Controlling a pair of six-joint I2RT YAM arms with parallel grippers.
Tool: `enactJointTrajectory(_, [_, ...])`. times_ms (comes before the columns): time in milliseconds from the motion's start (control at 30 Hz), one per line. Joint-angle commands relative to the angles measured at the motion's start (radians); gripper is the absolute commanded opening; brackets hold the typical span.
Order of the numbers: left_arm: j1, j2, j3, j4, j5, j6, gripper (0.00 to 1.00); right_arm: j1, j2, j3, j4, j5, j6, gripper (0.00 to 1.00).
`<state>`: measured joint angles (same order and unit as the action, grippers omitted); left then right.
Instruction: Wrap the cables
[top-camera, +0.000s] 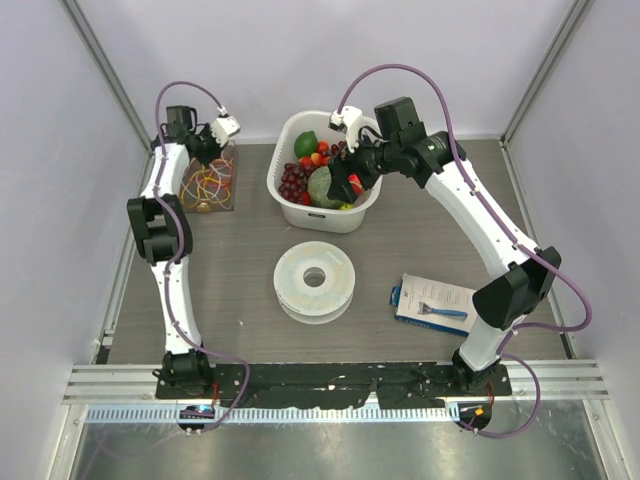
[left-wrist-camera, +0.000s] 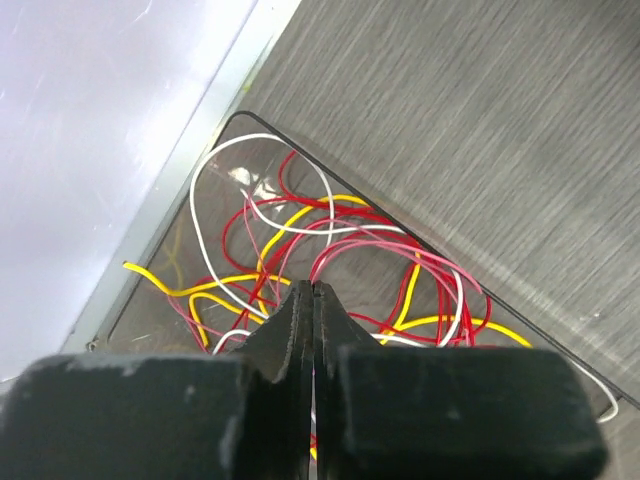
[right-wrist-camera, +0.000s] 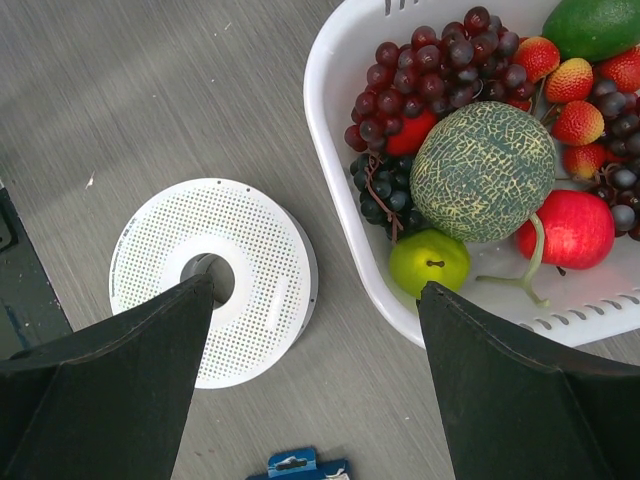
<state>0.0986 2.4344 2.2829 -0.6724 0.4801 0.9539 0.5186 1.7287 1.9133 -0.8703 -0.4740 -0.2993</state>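
To the left of the white basket (top-camera: 290, 126), the left hand (left-wrist-camera: 312, 290) is down over the cables (left-wrist-camera: 330, 250), its two fingers pressed flat together. Whether a strand is pinched between them cannot be told, as the tips hide that spot. The red, yellow, pink and white wires spread out from under the fingertips in loose loops, all lying in a shallow clear tray (top-camera: 232, 205) (dark-rimmed) that sits on the desk (top-camera: 230, 290), left of the basket, near the side wall.

Over the basket's near rim hangs the right hand (right-wrist-camera: 315, 290), its fingers spread wide and nothing between them. Just under it on the basket side lie a netted green melon (right-wrist-camera: 483, 170), a small green fruit (right-wrist-camera: 428, 262), a red apple (right-wrist-camera: 565, 228) and dark grapes (right-wrist-camera: 430, 70), all inside the basket. In front of the basket, apart from it, a white perforated spool (right-wrist-camera: 150, 250) lies flat on the desk. Further toward the near right of the basket rests a blue-backed card package (top-camera: 432, 302).
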Motion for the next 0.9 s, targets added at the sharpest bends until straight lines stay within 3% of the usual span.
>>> enactJointTrajectory(0, [0.015,-0.164,-0.11,0.275,0.037,-0.26,0.0,-0.002,-0.017,0.03,0.008,-0.015,0.011,0.88])
enactJointTrajectory(167, [0.044,-0.296,-0.2,0.427,0.045,-0.487,0.0,0.0,-0.031,0.026,0.01,-0.015,0.006,0.88])
enactJointTrajectory(400, [0.058,-0.451,-0.281,0.612,-0.09,-0.708,0.0,0.001,-0.055,0.016,0.008,-0.018,-0.007,0.88])
enactJointTrajectory(600, [0.059,-0.515,-0.284,0.718,-0.198,-0.787,0.0,0.0,-0.064,0.029,-0.001,-0.02,-0.023,0.88])
enactJointTrajectory(867, [0.062,-0.543,-0.272,0.7,-0.226,-0.765,0.0,0.0,-0.072,0.035,0.002,-0.028,-0.02,0.88])
